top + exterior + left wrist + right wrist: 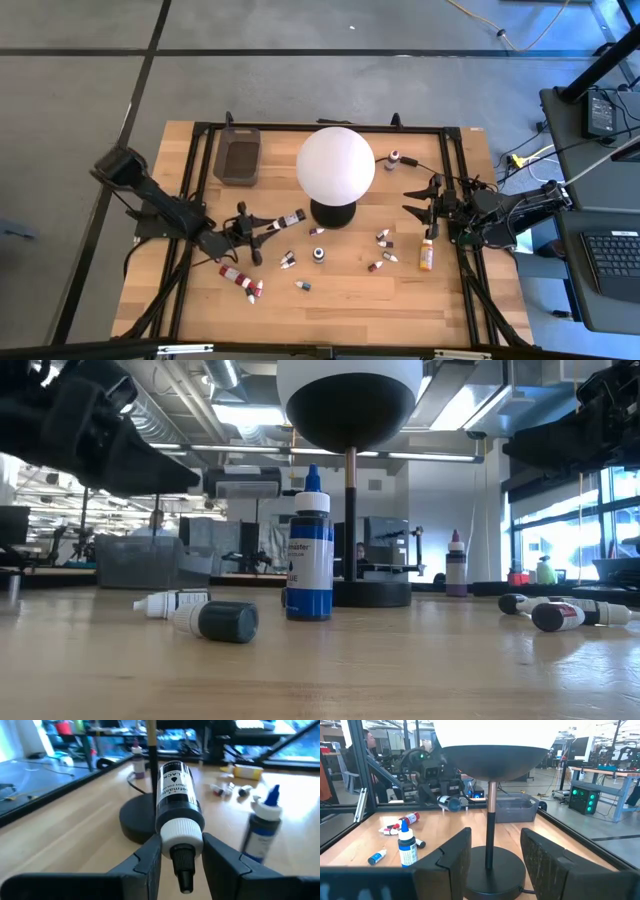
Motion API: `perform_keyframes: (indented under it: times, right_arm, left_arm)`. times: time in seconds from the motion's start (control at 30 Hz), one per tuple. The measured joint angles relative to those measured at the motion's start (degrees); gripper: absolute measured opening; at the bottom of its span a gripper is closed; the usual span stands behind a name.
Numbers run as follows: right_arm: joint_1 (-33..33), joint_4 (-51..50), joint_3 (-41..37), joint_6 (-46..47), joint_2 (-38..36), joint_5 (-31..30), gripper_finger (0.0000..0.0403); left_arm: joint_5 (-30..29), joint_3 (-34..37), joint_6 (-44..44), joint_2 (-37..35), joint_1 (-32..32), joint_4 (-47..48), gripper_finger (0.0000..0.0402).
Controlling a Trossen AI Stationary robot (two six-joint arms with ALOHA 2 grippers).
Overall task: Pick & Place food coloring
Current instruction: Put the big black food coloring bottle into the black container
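My left gripper is at the table's left-middle, shut on a black food coloring bottle with a white cap and a dark nozzle. The right wrist view shows that bottle above the table, beside the white globe lamp. My right gripper waits at the right, open, with nothing between its fingers. Other food coloring bottles lie on their sides: red ones near the front left and small ones to the right of the lamp. A blue bottle and an orange bottle also rest on the table. My left gripper pinches the black bottle at its white cap between its two fingers. The fingers reach in about level from the table's left and lie along the bottle. The nozzle points back at the wrist and the body sticks out ahead. The bottle is lifted clear of the table.
A dark grey tray stands at the far left of the table. The lamp's black base sits just ahead of the held bottle. One small bottle stands at the far right. A black frame runs around the table.
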State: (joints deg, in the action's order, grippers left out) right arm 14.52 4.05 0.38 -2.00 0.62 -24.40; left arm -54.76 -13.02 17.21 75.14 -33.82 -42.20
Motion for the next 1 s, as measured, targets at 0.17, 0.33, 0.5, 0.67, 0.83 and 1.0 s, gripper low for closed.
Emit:
perform_keyframes:
  times: [0.17, 0.33, 0.5, 0.67, 0.83, 1.0]
  right_arm:
    - [0.0, 0.0, 0.0, -0.8, 0.0, 0.0, 0.0173]
    - [0.0, 0.0, 0.0, -1.7, 0.0, 0.0, 0.0173]
    - [0.0, 0.0, 0.0, -1.6, 0.0, 0.0, 0.0173]
    - [0.0, 0.0, 0.0, -1.6, 0.0, 0.0, 0.0173]
    - [0.0, 0.0, 0.0, -2.6, 0.0, 0.0, 0.0173]
    - [0.0, 0.0, 0.0, -4.5, 0.0, 0.0, 0.0173]
  left_arm:
    - [8.7, -0.1, 0.9, -8.9, 2.5, 10.8, 0.0112]
    - [15.7, -5.9, 1.1, -14.5, 6.6, 28.2, 0.0112]
    - [20.6, -17.1, 5.0, -18.1, 10.0, 55.6, 0.0113]
    - [23.5, -29.2, 12.6, -19.0, 12.4, 80.2, 0.0112]
    - [25.2, -38.4, 18.4, -19.0, 16.5, 95.9, 0.0116]
    - [25.8, -44.0, 18.4, -19.0, 22.5, 103.3, 0.0113]
